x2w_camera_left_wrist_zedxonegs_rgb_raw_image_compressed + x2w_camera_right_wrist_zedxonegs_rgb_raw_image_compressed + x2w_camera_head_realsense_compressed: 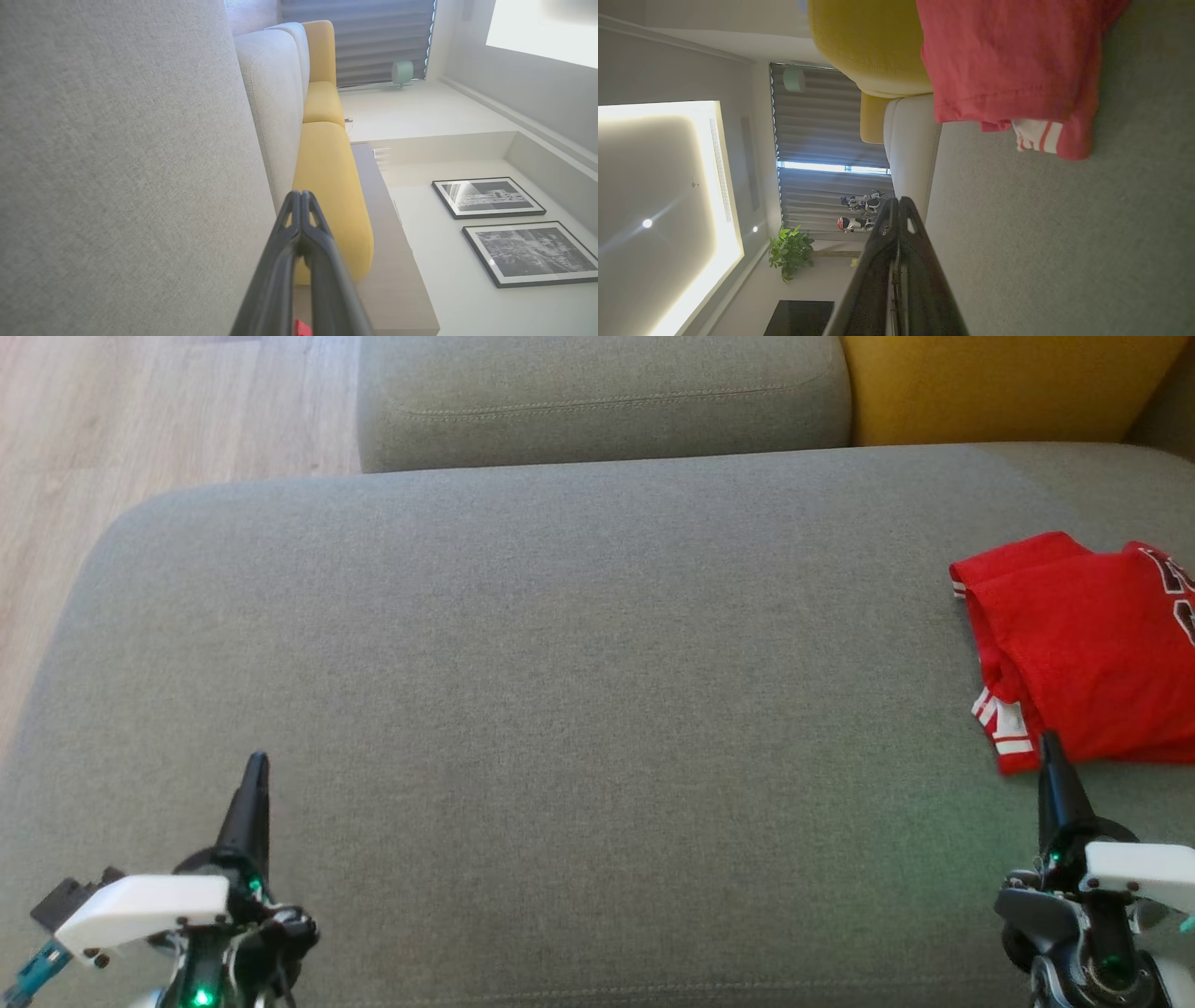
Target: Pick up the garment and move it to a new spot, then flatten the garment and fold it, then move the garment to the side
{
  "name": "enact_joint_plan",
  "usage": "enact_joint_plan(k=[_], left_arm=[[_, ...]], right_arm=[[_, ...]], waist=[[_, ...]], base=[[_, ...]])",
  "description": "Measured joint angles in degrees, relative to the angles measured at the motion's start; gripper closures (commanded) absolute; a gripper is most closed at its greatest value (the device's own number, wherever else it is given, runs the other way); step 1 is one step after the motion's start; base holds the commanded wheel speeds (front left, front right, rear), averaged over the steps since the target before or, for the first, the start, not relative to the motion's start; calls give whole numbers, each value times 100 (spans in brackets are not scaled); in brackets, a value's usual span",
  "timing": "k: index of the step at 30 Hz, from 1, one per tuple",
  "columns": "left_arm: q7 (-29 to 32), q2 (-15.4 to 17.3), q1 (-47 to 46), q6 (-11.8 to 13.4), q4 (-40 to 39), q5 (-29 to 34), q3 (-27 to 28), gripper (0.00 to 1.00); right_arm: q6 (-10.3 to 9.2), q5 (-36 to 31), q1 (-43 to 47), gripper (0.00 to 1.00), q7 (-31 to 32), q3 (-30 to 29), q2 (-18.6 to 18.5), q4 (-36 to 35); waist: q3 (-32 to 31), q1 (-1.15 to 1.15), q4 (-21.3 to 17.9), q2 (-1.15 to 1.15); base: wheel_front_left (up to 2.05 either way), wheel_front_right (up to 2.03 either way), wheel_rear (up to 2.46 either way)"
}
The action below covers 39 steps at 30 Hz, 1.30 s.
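garment: red garment [1074, 644] with white striped trim lay folded at the right edge of the head view, mid height, on the grey sofa seat [560, 663]; part of it ran out of frame
left gripper: left gripper [256, 763] sat at lower left of the head view, fingers pressed together, nothing in them, over bare cushion, well apart from the cloth
right gripper: right gripper [1051, 739] sat at lower right, clenched and empty, tip just beside the garment's lower hem; touching or not, I couldn't tell
stage: I judged no grasp was on; whether the fold was done I couldn't tell from the layers
risk 1: reaching in with the fingers clenched would shove the cloth, not pinch it, and bunch it
risk 2: a tip could snag the striped trim and drag one layer only, undoing any fold
risk 3: the garment sat half out of frame, so I could misjudge its far edge
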Motion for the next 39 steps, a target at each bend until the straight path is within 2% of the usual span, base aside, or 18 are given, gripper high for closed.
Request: enact_joint_plan(k=[10,39], left_arm=[[148,-44,-115,-102,23,-541,149,100],[176,-62,-116,-102,25,-550,220,100]], right_arm=[[0,603,-80,100,8,-57,13,99],[0,603,-80,100,52,-96,56,105]], waist=[[2,0,1,0],[2,0,1,0]], base=[[0,0,0],[0,0,0]])
